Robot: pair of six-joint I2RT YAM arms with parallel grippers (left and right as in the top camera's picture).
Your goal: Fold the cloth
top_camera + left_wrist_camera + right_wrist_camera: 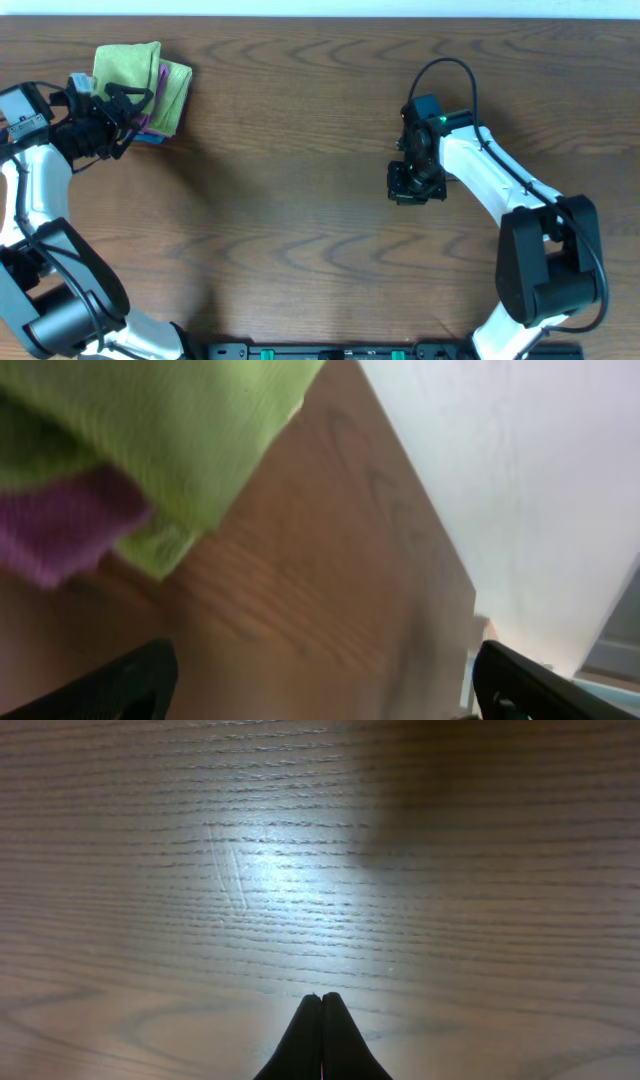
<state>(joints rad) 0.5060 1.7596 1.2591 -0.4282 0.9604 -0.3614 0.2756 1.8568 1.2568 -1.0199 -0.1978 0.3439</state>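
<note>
Plainly, the dark wood-grain table (300,120) fills nearly the whole overhead view; a pale strip (320,8) runs along its far edge. At the far left corner lies a small pile of fabric; the cloth (125,68), bright lime green, sits on top towards the far side, with a duller yellow-green cloth (176,95) just to its right and a purple cloth (60,530) showing from beneath. The left gripper (135,115) is at the near-left side of this pile, its fingers (130,680) spread wide apart with nothing between them; whether they touch the fabric cannot be told. In its wrist view green and purple fabric crowd the upper left, blurred; brown tabletop runs below, and a white surface (520,490) lies beyond the table's edge. The right gripper (413,190) is well apart from the pile, over bare wood right of centre; its two fingers are pressed together, empty, above a bright patch of reflected light on the grain.
</note>
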